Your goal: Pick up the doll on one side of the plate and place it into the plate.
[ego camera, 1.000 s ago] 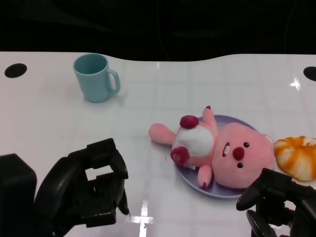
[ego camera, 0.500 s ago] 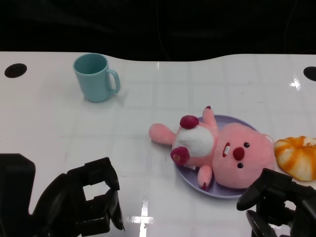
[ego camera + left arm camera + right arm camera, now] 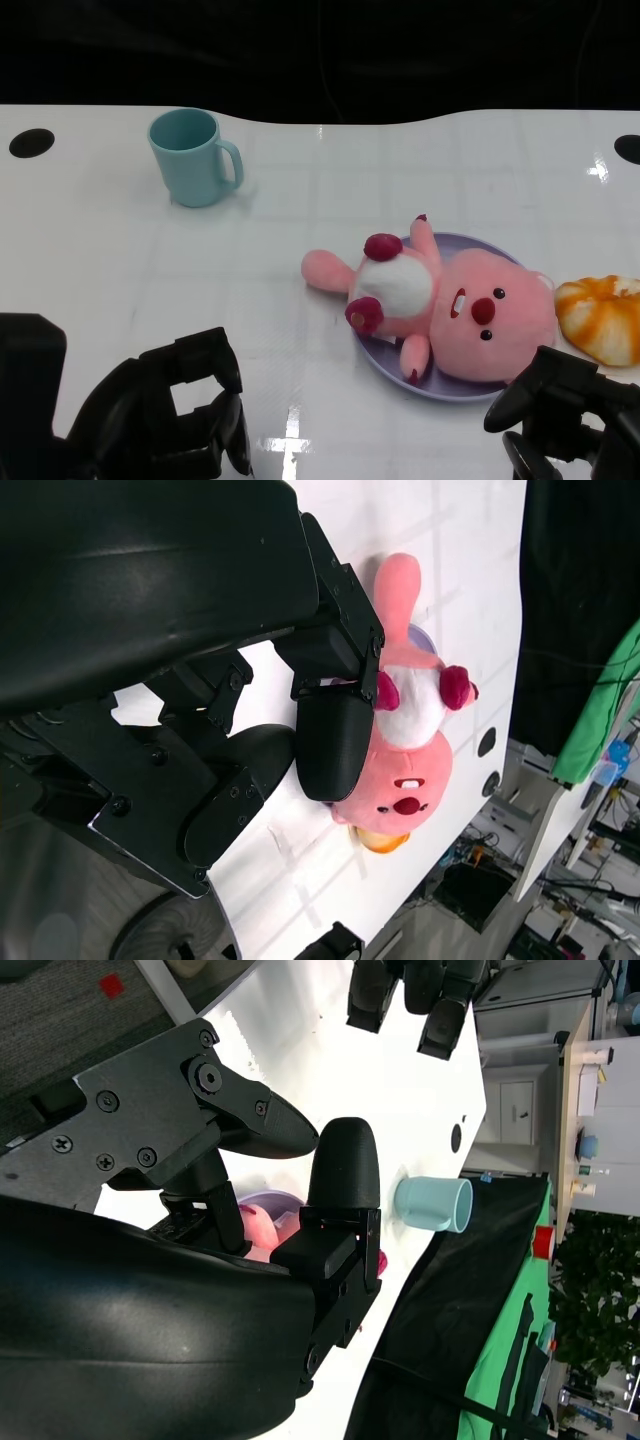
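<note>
The pink plush doll [image 3: 445,305] lies on its back on the purple plate [image 3: 392,375], its head over the plate's right side and its tail reaching off the left rim onto the table. My left hand [image 3: 165,415] hangs low near the table's front edge, left of the plate, fingers closed and holding nothing. My right hand [image 3: 568,412] sits at the front right, just in front of the plate, also holding nothing. The left wrist view shows the doll [image 3: 410,730] beyond my left hand [image 3: 200,680]. In the right wrist view a bit of the doll [image 3: 262,1235] peeks past my right hand [image 3: 200,1260].
A light blue mug [image 3: 193,157] stands at the back left, also seen as the mug [image 3: 435,1203] in the right wrist view. An orange and white bun [image 3: 603,317] lies just right of the plate. Two dark holes [image 3: 31,142] mark the table's far corners.
My left hand has drawn back toward the front edge and sits lower in the picture. The right hand has hardly moved. The doll and plate have not moved.
</note>
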Robot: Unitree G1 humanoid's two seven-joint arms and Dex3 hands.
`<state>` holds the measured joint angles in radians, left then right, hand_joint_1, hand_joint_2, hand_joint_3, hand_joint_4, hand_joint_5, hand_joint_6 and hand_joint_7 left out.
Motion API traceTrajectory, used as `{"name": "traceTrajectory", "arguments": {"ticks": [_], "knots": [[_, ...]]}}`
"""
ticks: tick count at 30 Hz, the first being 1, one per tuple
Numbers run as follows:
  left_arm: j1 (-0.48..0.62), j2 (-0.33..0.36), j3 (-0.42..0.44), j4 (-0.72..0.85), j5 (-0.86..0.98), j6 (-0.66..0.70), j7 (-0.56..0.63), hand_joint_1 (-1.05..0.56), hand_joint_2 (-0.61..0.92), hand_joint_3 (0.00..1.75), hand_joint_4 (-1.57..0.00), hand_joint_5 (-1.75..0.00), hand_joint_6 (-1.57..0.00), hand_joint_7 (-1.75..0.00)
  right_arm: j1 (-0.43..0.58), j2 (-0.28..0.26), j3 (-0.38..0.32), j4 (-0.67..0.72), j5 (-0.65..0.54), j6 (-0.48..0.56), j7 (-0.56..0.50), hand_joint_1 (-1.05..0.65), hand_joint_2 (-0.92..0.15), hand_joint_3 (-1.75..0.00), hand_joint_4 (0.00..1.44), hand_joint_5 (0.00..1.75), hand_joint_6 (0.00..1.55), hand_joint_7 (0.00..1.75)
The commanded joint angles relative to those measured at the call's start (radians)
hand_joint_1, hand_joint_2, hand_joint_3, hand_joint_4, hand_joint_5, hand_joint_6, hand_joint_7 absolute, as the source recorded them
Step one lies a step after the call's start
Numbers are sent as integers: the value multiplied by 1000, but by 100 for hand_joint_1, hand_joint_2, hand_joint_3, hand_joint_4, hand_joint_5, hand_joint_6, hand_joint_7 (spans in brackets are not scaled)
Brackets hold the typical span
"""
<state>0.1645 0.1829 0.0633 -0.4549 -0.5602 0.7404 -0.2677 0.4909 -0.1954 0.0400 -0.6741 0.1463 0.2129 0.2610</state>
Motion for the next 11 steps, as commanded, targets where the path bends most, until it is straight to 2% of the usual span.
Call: {"name": "traceTrajectory", "arguments": {"ticks": [1,11], "knots": [[5,14,-11,5,12,-35,-24,-15,42,146,-89,-175,-71,-175,4,-10,-11,-1,4,-3,-1,-26,-59,-103,66,172,57,137],[4,14,-24,2,18,-42,-17,-16,40,146,-88,-175,-71,-175,9,-11,-17,0,11,-8,4,-24,-59,-105,64,174,56,138]]}}
